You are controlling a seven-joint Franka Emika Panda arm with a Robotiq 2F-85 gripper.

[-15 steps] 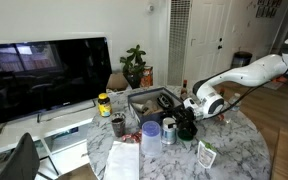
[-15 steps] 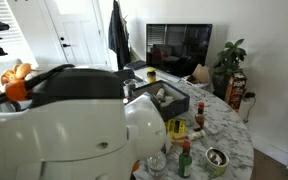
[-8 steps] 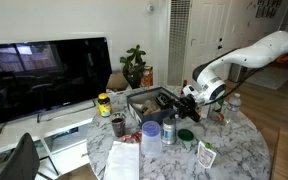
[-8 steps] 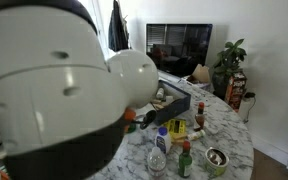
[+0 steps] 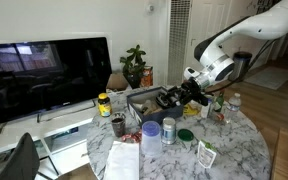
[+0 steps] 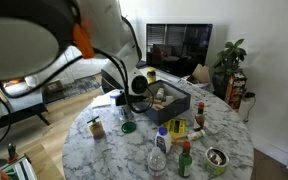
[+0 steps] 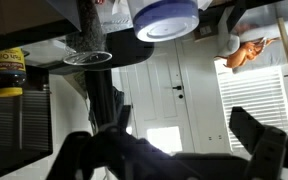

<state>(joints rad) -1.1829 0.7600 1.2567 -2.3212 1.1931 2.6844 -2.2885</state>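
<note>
Gripper hovers above black bin on marble counter; jaws spread wide; blue-lidded jar near

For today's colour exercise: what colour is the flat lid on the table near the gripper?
Green; the lid shows best in an exterior view.

A round marble table carries a dark bin at its far side and a yellow-lidded jar stands on the white TV stand beside it. Papers lie near left, with a blue-lidded tub and a green lid mid-table.
</note>
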